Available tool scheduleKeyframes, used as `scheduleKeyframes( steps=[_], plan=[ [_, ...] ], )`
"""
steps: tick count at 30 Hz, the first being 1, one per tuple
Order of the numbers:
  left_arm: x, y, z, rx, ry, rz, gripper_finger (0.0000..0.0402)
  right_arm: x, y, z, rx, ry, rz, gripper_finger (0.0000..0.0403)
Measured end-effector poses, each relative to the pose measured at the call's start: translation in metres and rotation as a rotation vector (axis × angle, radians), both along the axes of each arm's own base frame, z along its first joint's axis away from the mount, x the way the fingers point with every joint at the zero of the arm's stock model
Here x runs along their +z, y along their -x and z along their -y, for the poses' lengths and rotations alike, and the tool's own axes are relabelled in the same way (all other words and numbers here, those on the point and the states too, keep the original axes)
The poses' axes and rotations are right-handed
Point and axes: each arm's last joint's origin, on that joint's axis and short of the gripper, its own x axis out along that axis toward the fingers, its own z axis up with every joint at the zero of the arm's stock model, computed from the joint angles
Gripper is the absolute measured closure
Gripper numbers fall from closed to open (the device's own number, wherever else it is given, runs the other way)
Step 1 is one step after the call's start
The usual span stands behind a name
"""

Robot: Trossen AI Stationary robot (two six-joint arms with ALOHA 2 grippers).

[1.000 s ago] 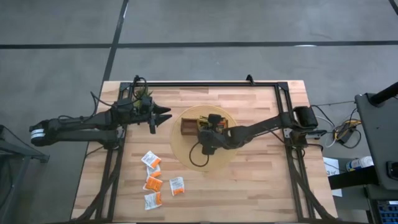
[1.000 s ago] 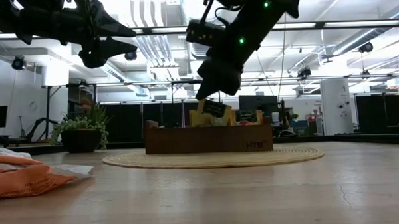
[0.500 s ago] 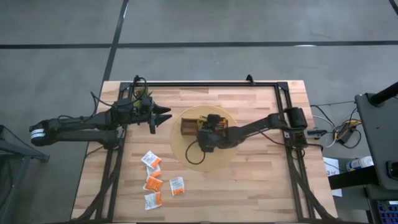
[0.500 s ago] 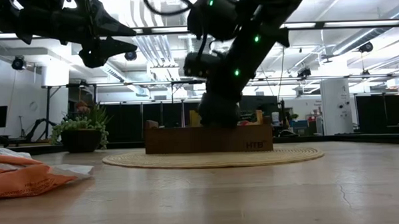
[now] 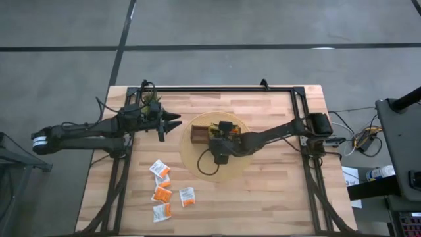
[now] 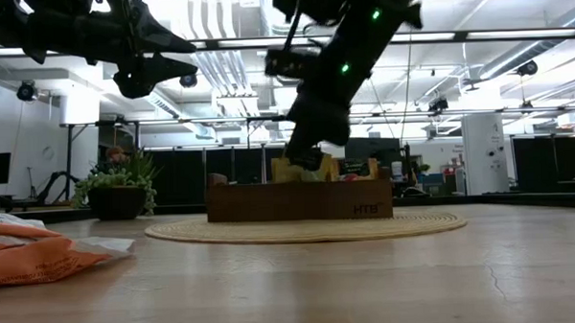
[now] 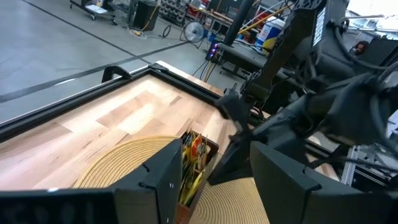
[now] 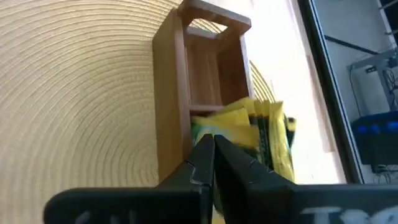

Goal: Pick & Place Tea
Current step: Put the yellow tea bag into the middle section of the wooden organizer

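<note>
Your right claw (image 8: 213, 163) sat shut, empty, tips just above yellow tea (image 8: 239, 127) standing in tray (image 8: 169, 93). Left claw (image 5: 172, 122) hung part open, well apart. Risk: closed tips could snag sachets, tipping tray.

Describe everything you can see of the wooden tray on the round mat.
The wooden tray is a small brown box split by thin walls into open compartments. It sits flat on the round woven mat, near the table's middle. One end compartment looks empty; the next holds upright yellow tea bags. A faint mark shows on its long side. The right claw, shut, hangs just above the tea bags.
</note>
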Motion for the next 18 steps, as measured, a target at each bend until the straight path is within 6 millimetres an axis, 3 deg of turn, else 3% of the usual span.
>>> scheduleKeyframes(
  steps=[4, 10, 18],
  plan=[
    [0.001, 0.001, 0.000, 0.000, -0.001, 0.005, 0.0219, 0.016, 0.008, -0.006, 0.010, -0.006, 0.008, 0.0394],
    [0.001, 0.001, 0.000, -0.001, -0.002, 0.006, 0.0219, 0.019, 0.016, -0.006, -0.041, -0.036, 0.018, 0.0394],
    [0.001, 0.001, 0.000, -0.001, -0.002, 0.007, 0.0219, 0.000, 0.005, 0.001, -0.037, 0.003, 0.059, 0.0394]
  ],
)
